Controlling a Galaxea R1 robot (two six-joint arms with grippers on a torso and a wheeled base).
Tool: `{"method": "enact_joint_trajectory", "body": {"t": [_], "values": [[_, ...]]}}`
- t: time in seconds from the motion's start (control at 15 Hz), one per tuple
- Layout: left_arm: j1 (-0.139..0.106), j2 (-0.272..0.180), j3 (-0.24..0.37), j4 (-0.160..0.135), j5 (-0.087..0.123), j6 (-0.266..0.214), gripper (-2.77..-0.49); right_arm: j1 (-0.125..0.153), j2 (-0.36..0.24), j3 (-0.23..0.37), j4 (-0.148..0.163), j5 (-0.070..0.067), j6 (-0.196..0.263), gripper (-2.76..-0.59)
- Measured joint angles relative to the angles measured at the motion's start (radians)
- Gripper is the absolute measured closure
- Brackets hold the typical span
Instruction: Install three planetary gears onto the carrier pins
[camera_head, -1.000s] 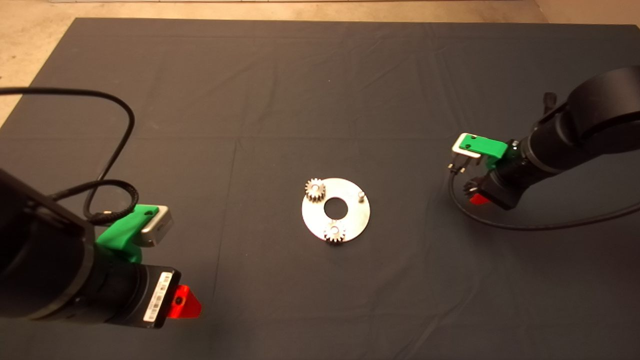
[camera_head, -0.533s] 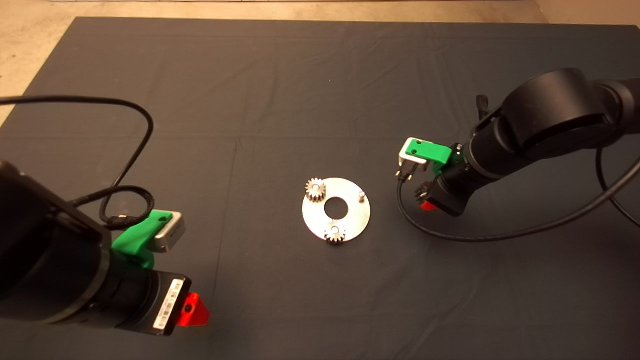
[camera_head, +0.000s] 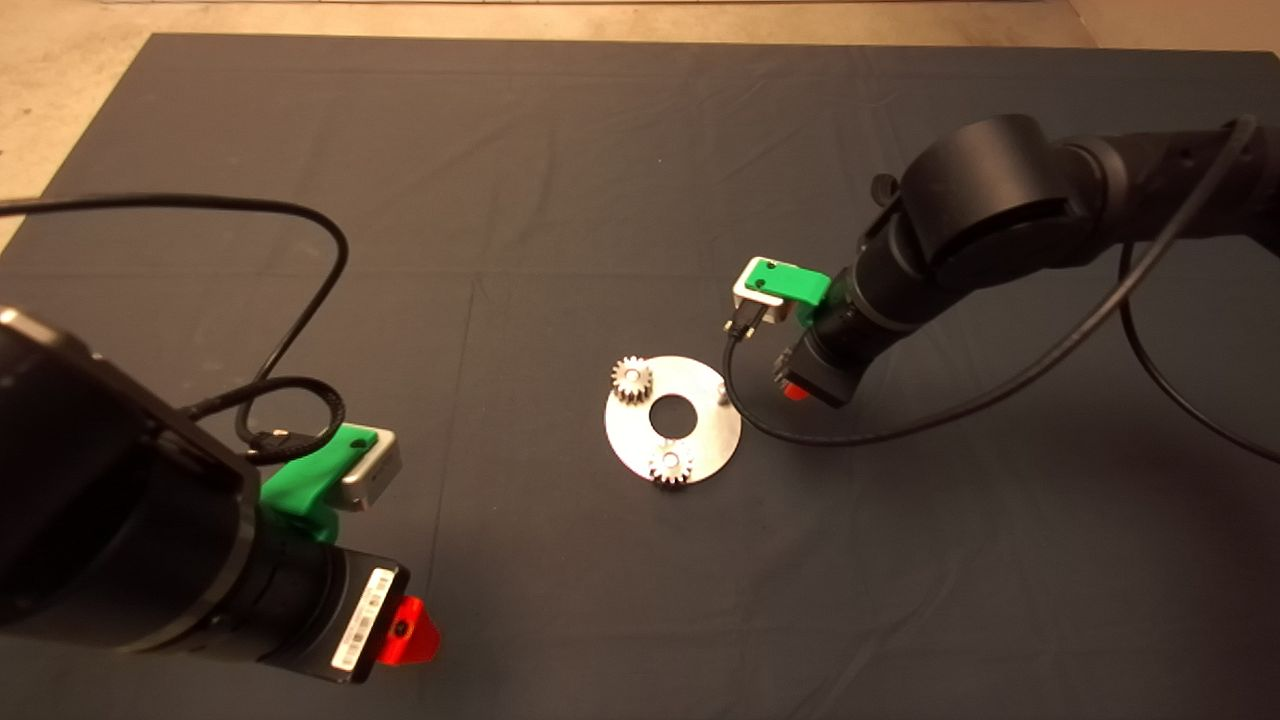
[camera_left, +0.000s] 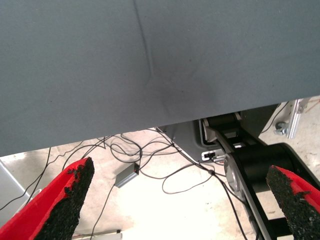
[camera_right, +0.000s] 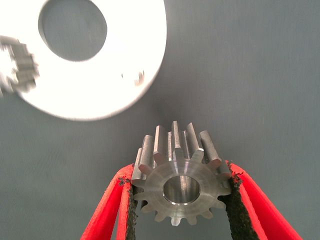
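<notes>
The round silver plate (camera_head: 700, 440) lies mid-mat. Two planetary gears sit on carrier pins: one (camera_head: 631, 379) at the plate's far left, one (camera_head: 670, 464) at its near edge. The third pin (camera_head: 722, 386) stands bare at the far right, by a black cable. My right gripper (camera_head: 795, 386) hovers just right of the plate, shut on a third gear (camera_right: 182, 182) held by its teeth between the red fingers (camera_right: 240, 200). The right wrist view shows the plate (camera_right: 115, 95) ahead of that gear. My left gripper (camera_head: 405, 632) waits at the lower left, fingers (camera_left: 65, 200) wide apart.
A black cable (camera_head: 900, 425) loops from the right arm across the mat, close to the plate's right rim. The left wrist view looks past the mat's edge (camera_left: 150, 125) to a floor with loose cables (camera_left: 170, 175) and the robot's base.
The right arm has carried its gear leftward from the right side of the mat to beside the plate. The left arm has drifted slightly right and nearer.
</notes>
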Motion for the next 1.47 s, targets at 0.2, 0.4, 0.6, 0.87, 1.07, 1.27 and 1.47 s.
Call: {"method": "enact_joint_trajectory", "body": {"t": [0.2,0.4,0.6,0.87,1.07,1.27,1.47], "values": [[0.000,0.001,0.000,0.000,0.000,0.000,-2.49,0.000,0.042,-0.043,0.000,0.001,0.000,-0.98],[0.000,0.003,0.000,0.000,0.000,0.000,-2.49,0.000,0.065,-0.068,0.000,0.001,0.000,-0.98],[0.000,0.004,0.000,0.000,0.000,0.000,-2.49,-0.001,0.083,-0.088,0.000,0.000,0.000,-0.98],[0.000,0.003,0.000,0.000,0.000,0.000,-2.49,-0.011,0.113,-0.110,0.000,0.001,0.001,-0.98],[0.000,0.003,0.000,0.000,0.000,0.000,-2.49,-0.012,0.122,-0.125,0.000,0.000,0.002,-0.98],[0.000,0.004,0.000,0.000,0.000,0.006,-2.49,-0.030,0.130,-0.131,0.000,0.001,0.004,-0.99],[0.000,0.003,0.000,0.000,0.000,0.010,-2.49,-0.040,0.131,-0.134,0.001,0.000,0.005,-0.98]]}}
